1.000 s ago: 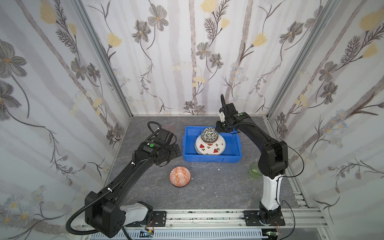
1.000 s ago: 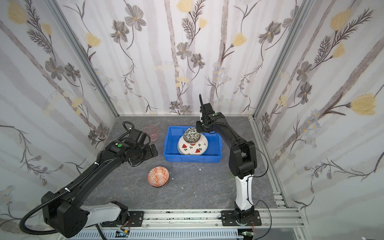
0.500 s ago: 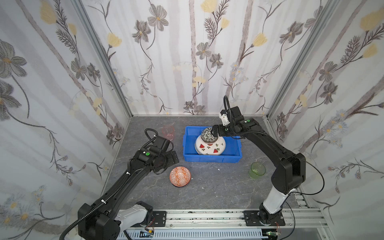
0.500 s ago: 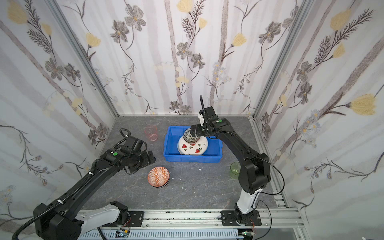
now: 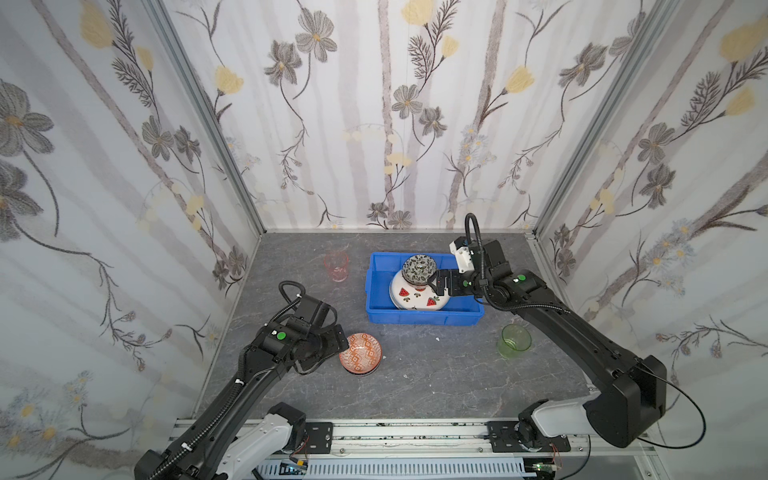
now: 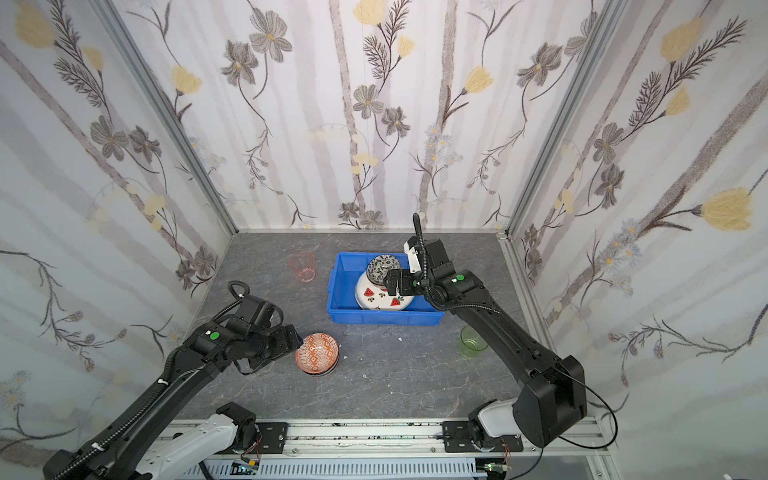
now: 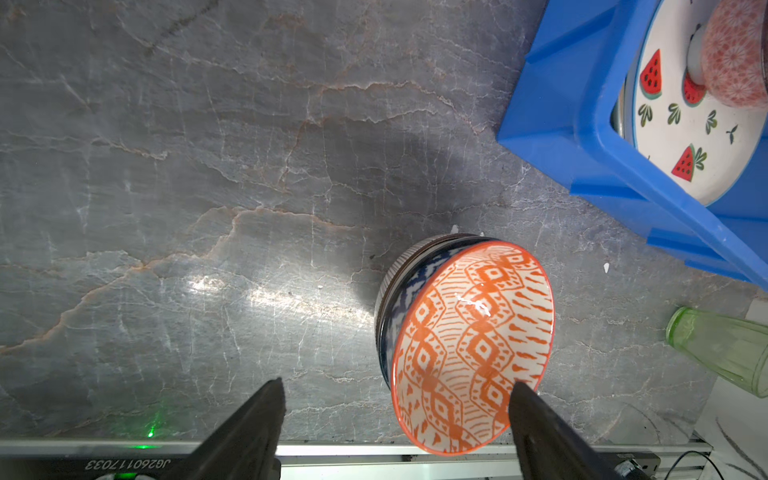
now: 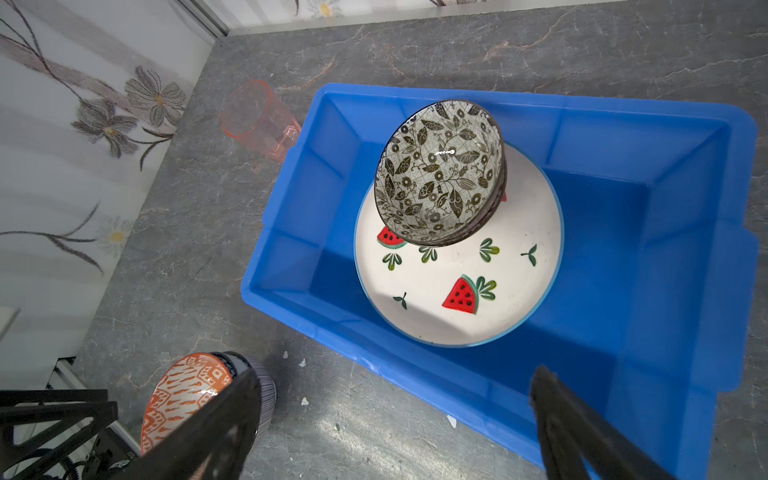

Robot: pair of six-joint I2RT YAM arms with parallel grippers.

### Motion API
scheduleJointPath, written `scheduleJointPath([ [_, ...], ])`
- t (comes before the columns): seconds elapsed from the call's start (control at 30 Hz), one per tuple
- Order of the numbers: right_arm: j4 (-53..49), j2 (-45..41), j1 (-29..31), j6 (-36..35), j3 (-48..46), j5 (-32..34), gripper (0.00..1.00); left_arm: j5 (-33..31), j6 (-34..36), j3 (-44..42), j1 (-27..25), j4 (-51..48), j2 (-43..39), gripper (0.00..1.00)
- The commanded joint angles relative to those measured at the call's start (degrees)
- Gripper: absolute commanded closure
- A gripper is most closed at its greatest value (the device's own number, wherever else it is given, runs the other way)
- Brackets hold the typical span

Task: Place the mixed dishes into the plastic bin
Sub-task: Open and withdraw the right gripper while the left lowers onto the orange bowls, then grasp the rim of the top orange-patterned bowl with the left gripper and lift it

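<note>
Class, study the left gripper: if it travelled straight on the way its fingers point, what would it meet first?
Most likely the orange bowl, which lies just ahead of the open left gripper, nearer one finger than the other; exact depth is unclear.

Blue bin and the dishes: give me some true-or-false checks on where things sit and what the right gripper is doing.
1. The leaf-patterned bowl sits on the watermelon plate in the blue bin. True.
2. The pink cup is in the bin. False: it stands on the table beside it.
3. The orange bowl rests on a blue-patterned bowl on the table. True.
4. The right gripper is shut on the leaf-patterned bowl. False: it is open, holding nothing.
</note>
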Motion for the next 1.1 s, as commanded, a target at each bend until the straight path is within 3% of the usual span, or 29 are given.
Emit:
scheduleJointPath([
  [0.0, 5.04, -2.69, 0.21, 1.69, -2.52, -0.21, 0.00, 0.56, -2.03, -1.08, -0.07, -1.64, -1.31, 0.13],
  [0.33, 6.69, -5.81, 0.45, 4.06, -9.90, -3.54, 0.00, 1.01, -4.74, -2.68, -1.04, -2.22, -3.29, 0.14],
  [0.8, 5.75, -4.77, 0.48, 2.25, -12.19, -5.00, 0.01, -0.97, -6.35, -2.82, -3.31, -1.91, -1.20, 0.32],
  [1.07, 6.53, -3.69, 0.37, 1.86, -12.58, -6.85, 0.02, -1.68, -6.35, -2.54, -4.16, -1.16, 1.16, 0.37],
])
